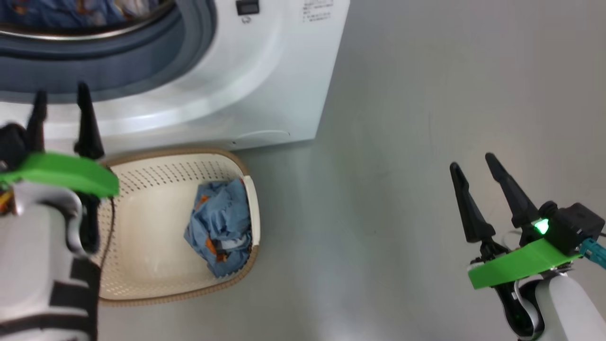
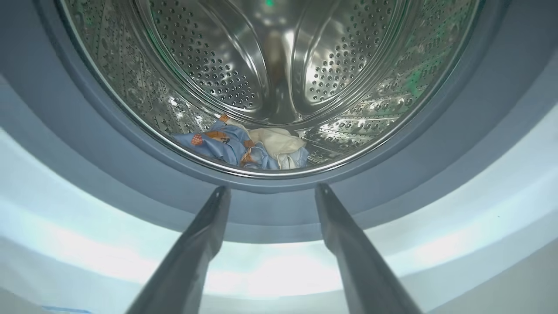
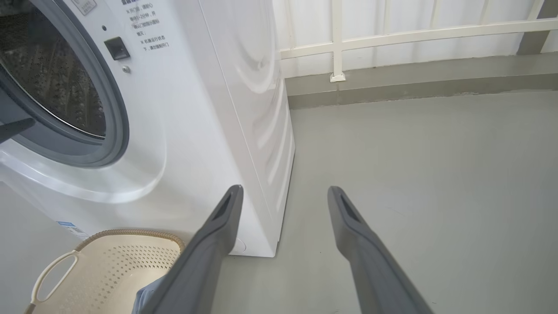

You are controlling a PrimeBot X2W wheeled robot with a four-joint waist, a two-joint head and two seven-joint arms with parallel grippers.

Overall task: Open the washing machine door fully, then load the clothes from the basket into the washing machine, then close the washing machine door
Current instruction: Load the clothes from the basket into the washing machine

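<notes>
- Left pincer [image 1: 62, 92] is spread wide and holds nothing. Its tips point at the washing machine [image 1: 265, 71] mouth, just short of the grey gasket [image 2: 87, 144].
- Right pincer [image 1: 472, 162] also gapes empty over bare grey floor [image 1: 426, 94], well apart from the machine's side panel.
- Basket [image 1: 180, 152] sits below and right of my left pincer, against the machine's front. My left forearm hides its left part.
- Clothes bundle [image 1: 220, 227] lies in the basket against the wall with the white handle, the side nearer my right pincer. Its long axis runs from the machine side back toward me.
- Left wrist view gives what the head view cuts off: the steel drum [image 2: 279, 65] faces straight along my fingers, with a second bundle [image 2: 244, 146] on its floor just past the tips, blue with white parts.
- Right wrist view adds a white railing [image 3: 392, 35] beyond the machine. One finger there covers most of the basket's cloth.
</notes>
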